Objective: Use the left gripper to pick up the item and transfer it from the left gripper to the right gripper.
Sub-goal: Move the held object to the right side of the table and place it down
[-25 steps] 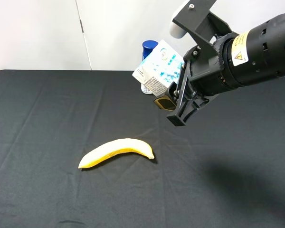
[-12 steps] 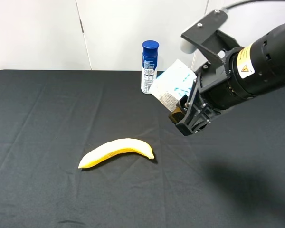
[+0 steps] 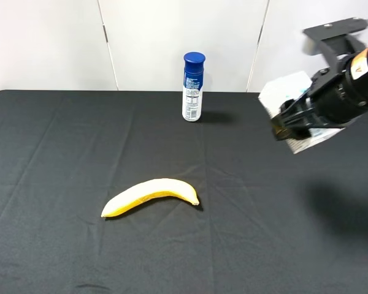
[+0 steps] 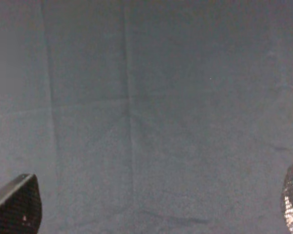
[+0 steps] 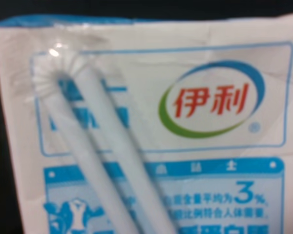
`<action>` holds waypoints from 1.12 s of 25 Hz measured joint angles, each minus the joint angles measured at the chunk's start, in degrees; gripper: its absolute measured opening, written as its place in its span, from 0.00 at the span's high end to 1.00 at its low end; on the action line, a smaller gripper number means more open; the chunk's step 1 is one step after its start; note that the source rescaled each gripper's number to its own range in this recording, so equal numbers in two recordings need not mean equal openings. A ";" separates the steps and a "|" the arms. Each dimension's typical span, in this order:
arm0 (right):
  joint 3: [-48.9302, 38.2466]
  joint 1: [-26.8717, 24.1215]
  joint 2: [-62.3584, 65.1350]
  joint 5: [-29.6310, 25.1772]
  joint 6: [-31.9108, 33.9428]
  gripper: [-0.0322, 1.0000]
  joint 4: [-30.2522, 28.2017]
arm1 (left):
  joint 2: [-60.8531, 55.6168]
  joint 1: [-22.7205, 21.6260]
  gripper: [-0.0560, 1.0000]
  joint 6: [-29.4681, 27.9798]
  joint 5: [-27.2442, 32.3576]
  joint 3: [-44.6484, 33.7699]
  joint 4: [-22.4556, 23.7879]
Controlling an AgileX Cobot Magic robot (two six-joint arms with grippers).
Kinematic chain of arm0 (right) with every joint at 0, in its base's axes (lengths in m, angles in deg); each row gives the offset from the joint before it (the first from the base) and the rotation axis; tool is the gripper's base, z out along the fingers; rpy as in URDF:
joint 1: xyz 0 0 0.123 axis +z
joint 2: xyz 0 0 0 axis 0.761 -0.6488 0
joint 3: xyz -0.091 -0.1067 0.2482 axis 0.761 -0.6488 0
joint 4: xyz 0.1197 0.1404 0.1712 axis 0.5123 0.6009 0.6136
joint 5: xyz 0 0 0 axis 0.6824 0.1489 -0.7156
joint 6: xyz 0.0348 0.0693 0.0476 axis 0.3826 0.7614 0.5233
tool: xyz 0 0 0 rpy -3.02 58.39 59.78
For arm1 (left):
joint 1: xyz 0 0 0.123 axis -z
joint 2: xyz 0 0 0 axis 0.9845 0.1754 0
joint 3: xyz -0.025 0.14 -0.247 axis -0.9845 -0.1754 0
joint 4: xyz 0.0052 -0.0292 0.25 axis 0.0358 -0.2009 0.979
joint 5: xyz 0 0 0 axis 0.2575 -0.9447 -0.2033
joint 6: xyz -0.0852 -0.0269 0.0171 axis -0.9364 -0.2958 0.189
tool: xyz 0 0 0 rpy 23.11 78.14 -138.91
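Note:
The item, a white carton (image 3: 281, 93) with blue print, is held above the table at the far right. My right gripper (image 3: 291, 127) is shut on it, at the end of the thick black arm. In the right wrist view the carton (image 5: 185, 122) fills the frame, with a wrapped straw across its face, and the fingers do not show. My left gripper (image 4: 151, 209) is out of the high view. In its wrist view the two fingertips (image 4: 17, 204) stand wide apart and empty above the black cloth.
A yellow banana (image 3: 150, 195) lies on the black tablecloth (image 3: 61, 153) left of centre. A blue-capped white spray can (image 3: 192, 87) stands upright at the back centre. A white wall runs behind the table.
My right arm has swung to the right with the carton in its grip, away from the spray can. The banana and can have not moved.

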 joint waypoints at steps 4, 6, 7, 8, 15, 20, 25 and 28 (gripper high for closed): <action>0.00 -6.05 -3.72 -0.14 -0.19 0.97 0.00 | 0.00 -3.37 0.02 0.00 0.00 0.00 0.00; 0.00 -7.39 -6.30 0.14 -0.25 0.97 0.15 | -0.06 -4.80 0.02 0.00 -0.02 0.00 0.00; 0.00 -7.90 -7.60 0.57 -0.25 0.97 0.34 | -0.67 -5.24 0.02 0.00 -0.22 0.00 0.00; 0.00 -8.04 -8.88 1.22 -0.25 0.97 0.41 | -1.66 -5.71 0.02 0.00 -0.37 0.00 0.00; 0.00 -8.34 -17.36 5.31 -0.37 0.97 0.70 | -3.98 -8.33 0.02 0.00 -0.68 0.00 0.00; 0.00 -8.50 -22.57 8.56 -0.37 0.97 0.64 | -3.98 -8.33 0.02 0.00 -0.68 0.00 0.00; 0.00 -8.50 -26.54 11.33 -0.37 0.97 0.28 | -3.98 -8.33 0.02 0.00 -0.68 0.00 0.00; 0.04 -8.50 -28.03 11.89 -0.37 0.97 0.06 | -3.98 -8.33 0.02 0.00 -0.68 0.00 0.00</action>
